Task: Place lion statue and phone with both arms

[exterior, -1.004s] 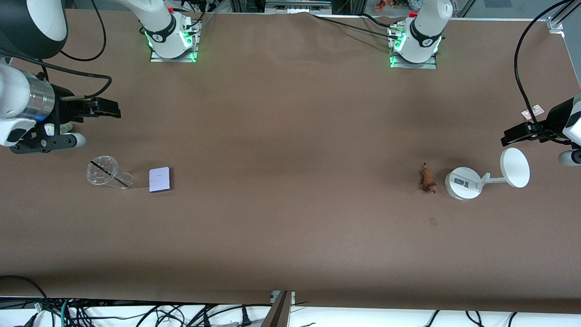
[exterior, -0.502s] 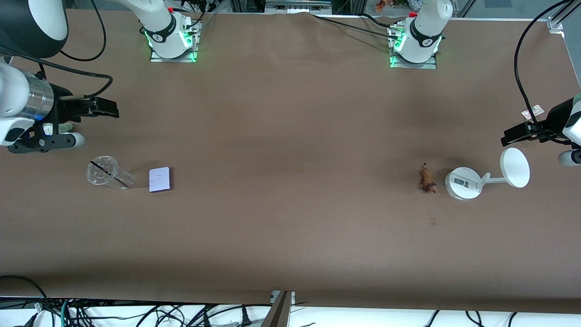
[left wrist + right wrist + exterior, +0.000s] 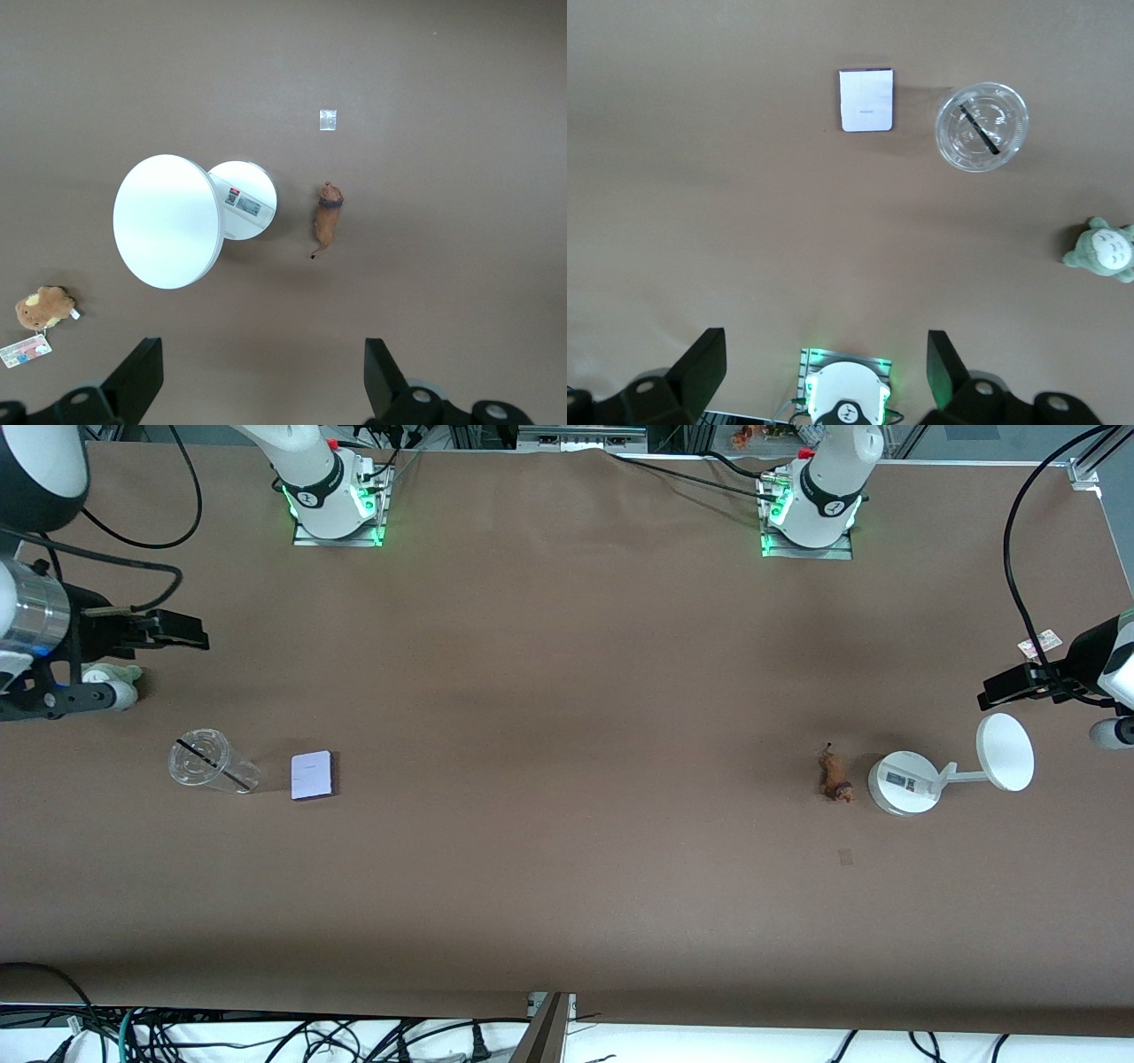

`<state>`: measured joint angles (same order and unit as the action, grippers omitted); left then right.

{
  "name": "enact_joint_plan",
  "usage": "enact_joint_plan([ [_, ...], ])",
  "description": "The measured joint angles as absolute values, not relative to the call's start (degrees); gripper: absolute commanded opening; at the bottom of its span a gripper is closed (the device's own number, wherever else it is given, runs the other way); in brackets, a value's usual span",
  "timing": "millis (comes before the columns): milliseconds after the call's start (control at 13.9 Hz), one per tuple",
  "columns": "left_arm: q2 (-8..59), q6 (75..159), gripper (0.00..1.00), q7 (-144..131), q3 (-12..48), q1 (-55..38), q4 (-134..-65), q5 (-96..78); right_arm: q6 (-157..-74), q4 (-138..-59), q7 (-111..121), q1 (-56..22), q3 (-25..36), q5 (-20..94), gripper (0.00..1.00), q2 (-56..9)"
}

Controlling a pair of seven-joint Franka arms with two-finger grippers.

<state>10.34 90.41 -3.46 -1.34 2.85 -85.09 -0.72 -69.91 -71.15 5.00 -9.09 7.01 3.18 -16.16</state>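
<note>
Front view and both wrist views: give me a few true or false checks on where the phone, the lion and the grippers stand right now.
1. The phone lies flat beside the clear cup. True.
2. The lion statue stands on the white stand's base. False: it lies on the table beside it.
3. The left gripper holds the lion statue. False: it is open and empty, up over the table.
4. The right gripper is open and holds nothing. True.
5. The phone rests inside the clear cup. False: they lie apart.
</note>
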Motion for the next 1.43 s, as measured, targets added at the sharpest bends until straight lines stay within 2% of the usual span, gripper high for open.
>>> enact_joint_plan([
  [143,10.34,90.41,1.0,-3.46,-1.33,2.84,-85.09,-0.72,-69.86,-72.49,4.46,-4.72,2.08,1.83,1.0,-14.34],
  [646,10.34,90.41,1.0,-3.46,-1.31,2.83,-85.09,-0.72,-76.7,-86.1,4.43,-3.61,1.24,1.46,1.0,-4.05],
  [932,10.34,90.41,1.0,-3.46,-1.3,2.83,-85.09,-0.72,-80.21,-88.69,4.4,-3.4,1.17,1.44,1.0,-1.43],
  [1435,10.34,90.41,1.0,-3.46,-1.3,2.83,-85.09,-0.72,-80.73,-89.41,4.4,-3.04,0.99,1.44,1.0,-1.11],
])
